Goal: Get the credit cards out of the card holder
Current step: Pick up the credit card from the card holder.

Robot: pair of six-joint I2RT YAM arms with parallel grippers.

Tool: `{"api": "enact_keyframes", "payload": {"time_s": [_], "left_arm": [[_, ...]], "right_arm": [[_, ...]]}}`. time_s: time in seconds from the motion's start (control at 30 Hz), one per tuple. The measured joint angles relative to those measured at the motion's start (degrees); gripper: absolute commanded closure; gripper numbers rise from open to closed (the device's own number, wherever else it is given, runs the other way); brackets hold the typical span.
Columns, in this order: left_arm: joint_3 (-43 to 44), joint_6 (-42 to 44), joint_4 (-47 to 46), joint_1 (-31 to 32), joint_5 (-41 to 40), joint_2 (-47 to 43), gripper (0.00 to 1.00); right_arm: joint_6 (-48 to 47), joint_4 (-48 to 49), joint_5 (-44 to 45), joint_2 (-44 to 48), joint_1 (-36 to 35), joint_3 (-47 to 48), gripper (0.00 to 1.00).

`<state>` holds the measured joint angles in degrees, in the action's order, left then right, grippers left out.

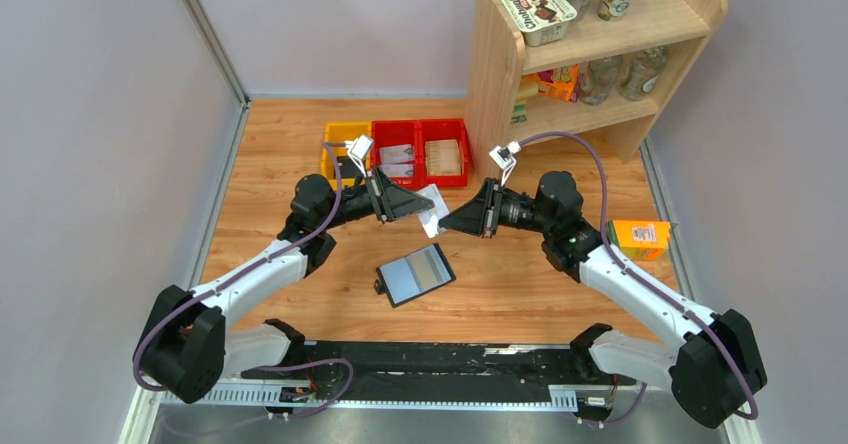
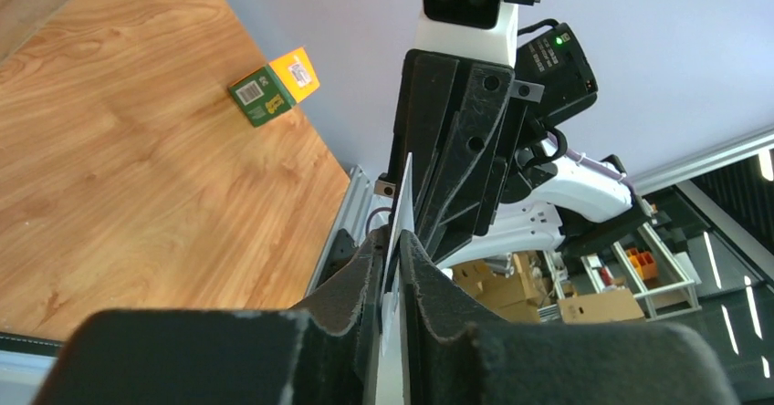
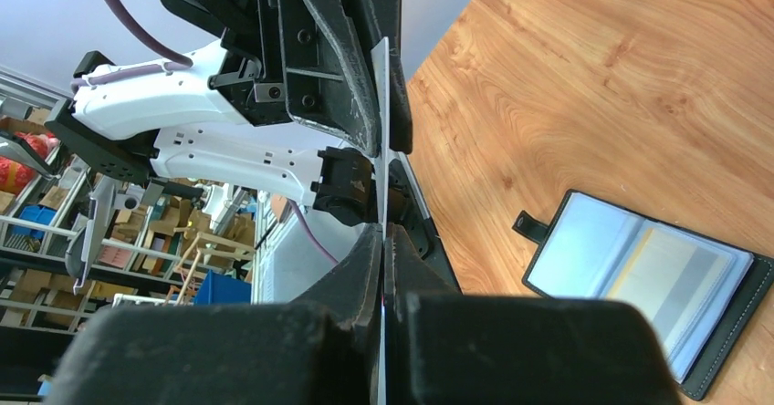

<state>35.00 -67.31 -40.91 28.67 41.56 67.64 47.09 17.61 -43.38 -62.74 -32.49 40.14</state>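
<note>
The card holder point(image 1: 414, 274) lies open on the wooden table between the arms. Its grey-blue lining faces up, with a beige insert in its right half point(image 3: 648, 277). Any credit cards in its slots are hidden. Above and behind it, a thin pale card point(image 1: 432, 209) hangs in the air between both grippers. My right gripper point(image 1: 447, 220) is shut on the card's near end point(image 3: 381, 104), pads pressed flat against it. My left gripper point(image 1: 420, 204) straddles the far end point(image 2: 402, 195), its jaws close together with a sliver of gap beside the card.
An orange carton point(image 1: 640, 237) stands on the table by the right arm. A yellow bin point(image 1: 345, 149) and red bins point(image 1: 420, 151) with whitish cards sit at the back. A wooden shelf point(image 1: 590, 54) with cups and jars stands at the back right.
</note>
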Motion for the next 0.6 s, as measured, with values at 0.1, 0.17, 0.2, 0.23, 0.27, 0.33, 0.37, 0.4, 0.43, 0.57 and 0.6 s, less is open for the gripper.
{"api": "enact_keyframes", "payload": {"time_s": [0.1, 0.17, 0.2, 0.23, 0.27, 0.33, 0.37, 0.4, 0.43, 0.57, 0.6], "left_arm": [[-0.02, 0.39, 0.07, -0.22, 0.68, -0.31, 1.0], [-0.11, 0.74, 0.35, -0.2, 0.87, -0.76, 1.0], [-0.15, 0.83, 0.72, -0.2, 0.85, -1.07, 1.0], [-0.22, 0.94, 1.14, -0.2, 0.74, -1.33, 1.0], [-0.48, 1.11, 1.84, -0.22, 0.2, -1.86, 1.0], [-1.01, 1.6, 3.58, -0.61, -1.88, -3.04, 1.0], [-1.31, 1.86, 4.66, -0.87, -3.56, -3.74, 1.0], [-1.55, 2.03, 6.14, -1.11, -5.9, -4.48, 1.0], [-1.75, 2.1, 7.78, -1.33, -8.31, -5.18, 1.0], [-1.77, 1.81, 13.62, -2.25, -19.12, -5.77, 1.0], [-1.77, 1.64, 14.75, -2.54, -22.05, -5.38, 1.0]], "right_arm": [[-0.24, -0.48, -0.66, 0.02, 0.35, 0.0, 1.0], [-0.46, -0.72, -0.92, 0.02, 0.42, 0.0, 0.91], [-0.63, -0.87, -1.05, 0.02, 0.42, 0.0, 0.83], [-0.94, -1.27, -1.05, 0.02, 0.39, 0.09, 0.74], [-1.55, -1.95, -0.9, 0.04, 0.46, 0.2, 0.62], [-3.02, -4.96, -0.24, 0.28, 1.16, 0.5, 0.49], [-3.58, -6.43, 0.24, 0.46, 1.51, 0.61, 0.45], [-4.66, -8.52, 1.2, 0.79, 2.01, 0.85, 0.39], [-5.6, -10.56, 2.19, 1.22, 2.49, 1.09, 0.34], [-9.9, -19.54, 7.56, 4.74, 4.15, 2.16, 0.19], [-11.13, -21.73, 9.18, 5.81, 4.57, 2.43, 0.16]]}}
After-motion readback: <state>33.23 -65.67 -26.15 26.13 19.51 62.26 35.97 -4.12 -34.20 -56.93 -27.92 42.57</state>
